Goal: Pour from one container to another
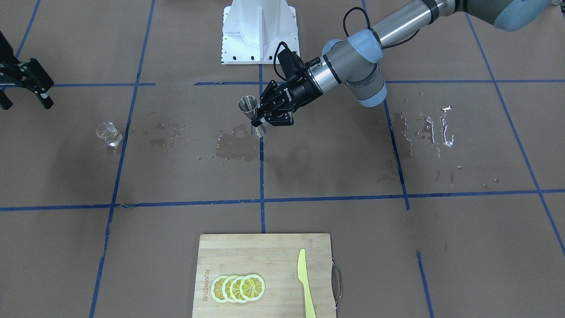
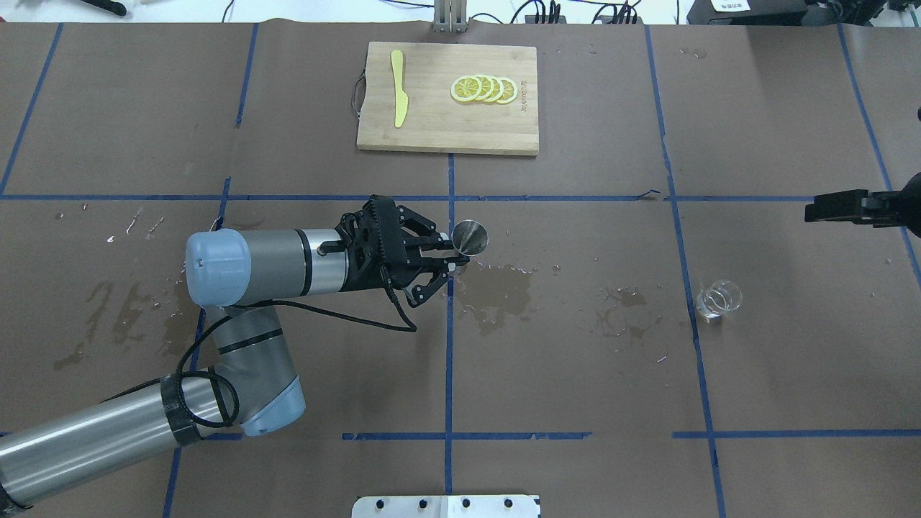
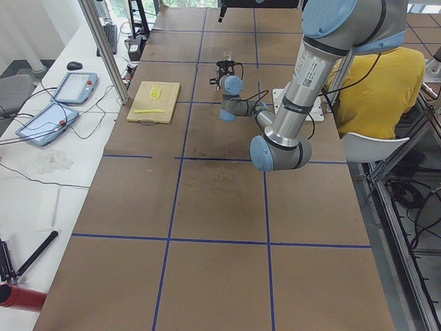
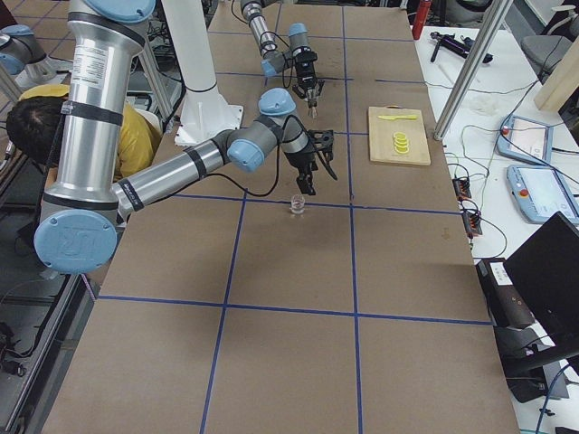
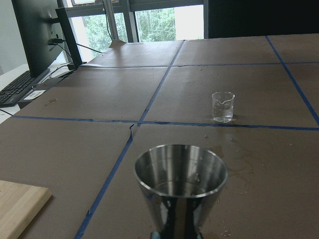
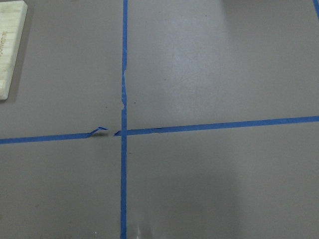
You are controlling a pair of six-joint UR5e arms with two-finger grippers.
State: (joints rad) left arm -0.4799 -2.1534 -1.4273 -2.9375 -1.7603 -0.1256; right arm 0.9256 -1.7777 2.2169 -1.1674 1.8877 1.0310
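The steel jigger is held in the air near the table's centre, its open top cone facing up. My left gripper is shut on the jigger below that cone. In the left wrist view the jigger fills the lower middle, and its bottom is out of frame. The clear glass beaker stands alone on the paper well to the right, also seen as the beaker and the beaker. My right gripper is open and empty, up beyond the beaker near the table's right edge.
A wooden cutting board at the far middle carries lemon slices and a yellow knife. Wet patches mark the paper around the jigger and on the left. A person in a yellow shirt sits behind the robot base.
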